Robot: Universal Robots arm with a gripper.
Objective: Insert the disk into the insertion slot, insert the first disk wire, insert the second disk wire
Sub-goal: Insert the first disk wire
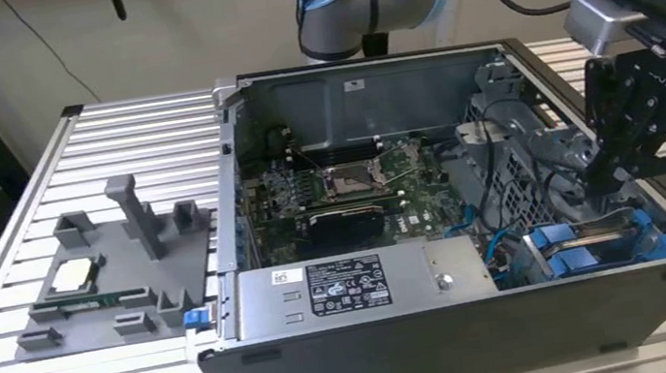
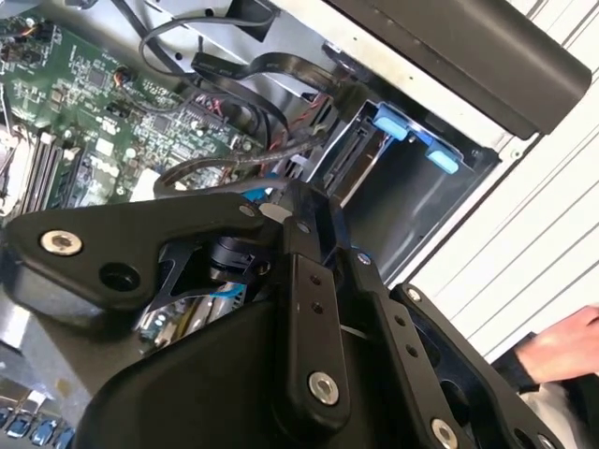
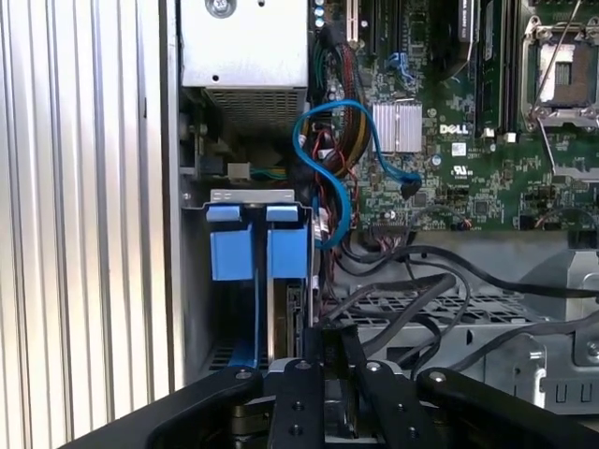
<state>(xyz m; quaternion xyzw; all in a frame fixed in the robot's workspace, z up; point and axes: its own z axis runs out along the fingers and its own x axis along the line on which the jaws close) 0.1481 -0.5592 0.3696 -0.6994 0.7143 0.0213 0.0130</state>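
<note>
where the open-topped case (image 1: 486,341) stands on the slatted table (image 1: 104,140), my room to move is the gap between its outer wall and a tangle of black cables (image 3: 440,279). toward the table's edge on the exterior view's left sits a grey fixture (image 1: 111,276). a person's hand (image 2: 562,351) lies over the slats outside the case. my gripper (image 1: 604,180) hangs inside the case's near corner on the exterior view's right, fingers (image 2: 314,281) drawn close together. whether they pinch anything i cannot tell. the insertion slot (image 3: 253,196) lies just beneath, with blue frame pieces (image 3: 257,253) standing in it. the disk's body i cannot make out.
</note>
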